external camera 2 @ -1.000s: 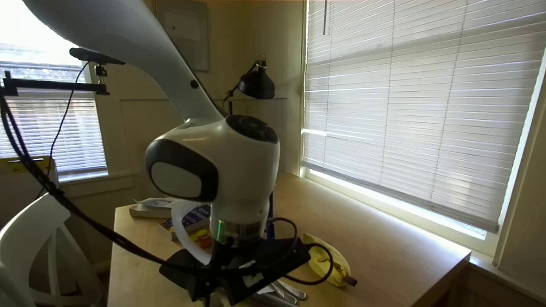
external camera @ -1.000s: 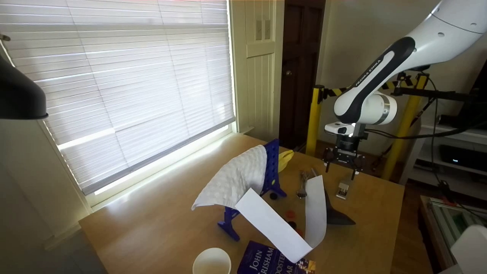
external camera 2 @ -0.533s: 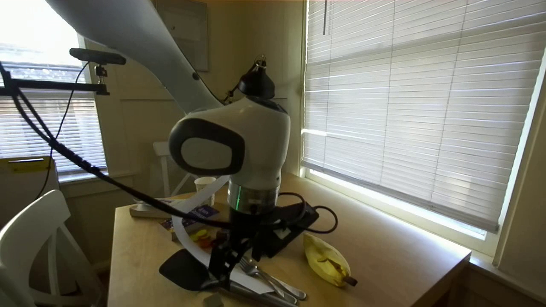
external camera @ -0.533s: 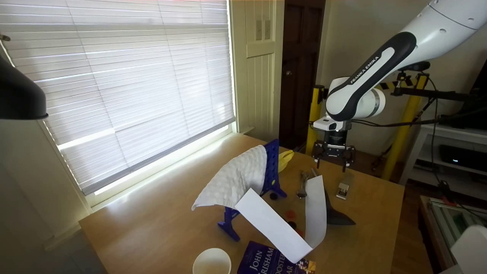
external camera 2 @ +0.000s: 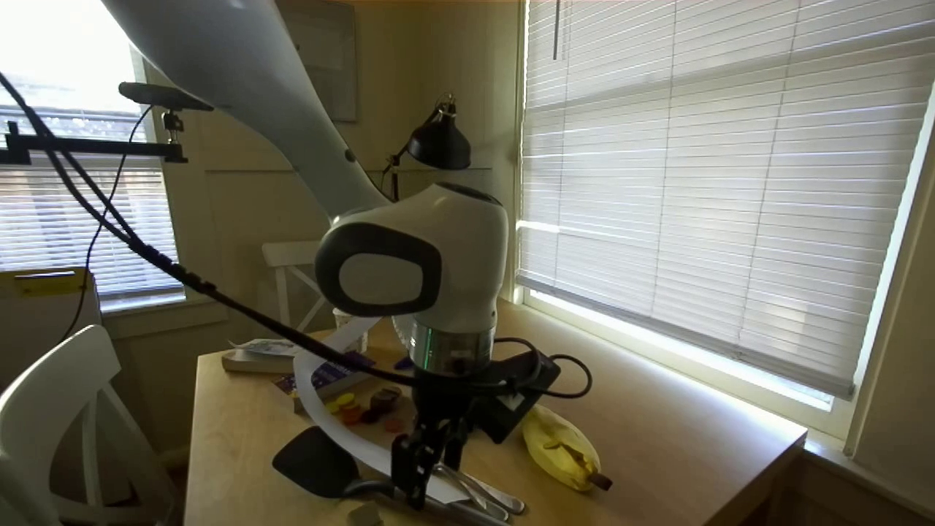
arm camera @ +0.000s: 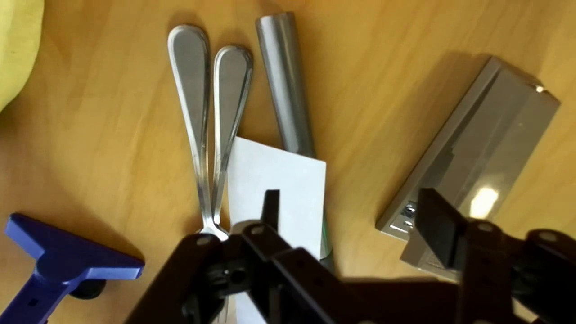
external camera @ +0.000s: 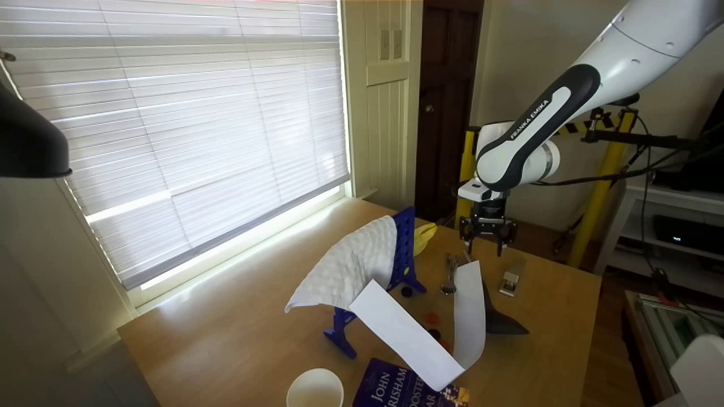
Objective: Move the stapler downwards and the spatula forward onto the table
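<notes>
End effector [arm camera: 351, 211] is held above the surface [arm camera: 360, 54], nothing gripped, jaws wide. In the wrist view the stapler [arm camera: 477, 153] is seen on the surface, set diagonally, apart from the spatula [arm camera: 287, 85], whose handle is partly covered by paper [arm camera: 279, 171]. Which is to be taken first cannot be told. If the stapler: approach is best made over its middle, jaws turned until its narrow width is spanned, then lowered straight. If the spatula: the bare handle end should be pinched, neighbouring cutlery [arm camera: 191, 67] and paper kept clear.
</notes>
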`<state>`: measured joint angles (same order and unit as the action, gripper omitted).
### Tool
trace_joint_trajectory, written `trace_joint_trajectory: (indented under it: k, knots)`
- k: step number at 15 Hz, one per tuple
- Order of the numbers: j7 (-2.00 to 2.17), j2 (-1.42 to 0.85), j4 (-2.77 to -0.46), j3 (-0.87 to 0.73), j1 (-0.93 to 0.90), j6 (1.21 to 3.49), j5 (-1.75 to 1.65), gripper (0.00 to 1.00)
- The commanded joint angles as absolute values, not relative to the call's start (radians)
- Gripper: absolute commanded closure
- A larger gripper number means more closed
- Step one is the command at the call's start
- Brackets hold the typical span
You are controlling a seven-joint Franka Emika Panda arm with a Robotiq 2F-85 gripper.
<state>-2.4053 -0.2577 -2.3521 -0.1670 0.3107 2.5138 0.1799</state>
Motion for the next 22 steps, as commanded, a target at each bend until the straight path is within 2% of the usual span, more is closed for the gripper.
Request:
trace_joint_trajectory:
  k: [1,4,5,7,8,9,10,19,22]
  knots:
    - [-2.459,-0.306,-2.340,-0.147,0.342,2.548,0.183,0.53]
    - [-2.519,-0.307,-2.360,-0.118,0.368,2.573,0.222,0.69]
    - [-2.533,-0.308,-2.363,-0.111,0.374,2.579,0.226,0.72]
    - [-2.548,-0.308,-2.364,-0.103,0.382,2.585,0.228,0.71]
    - [-2.550,-0.309,-2.360,-0.103,0.383,2.592,0.223,0.64]
    - [-2.548,-0.316,-2.353,-0.107,0.382,2.607,0.212,0.61]
    - [-2.547,-0.321,-2.346,-0.111,0.384,2.615,0.206,0.53]
    - [-2.543,-0.378,-2.320,-0.084,0.416,2.713,0.225,0.65]
    - [-2.530,-0.409,-2.308,-0.067,0.421,2.749,0.207,0.56]
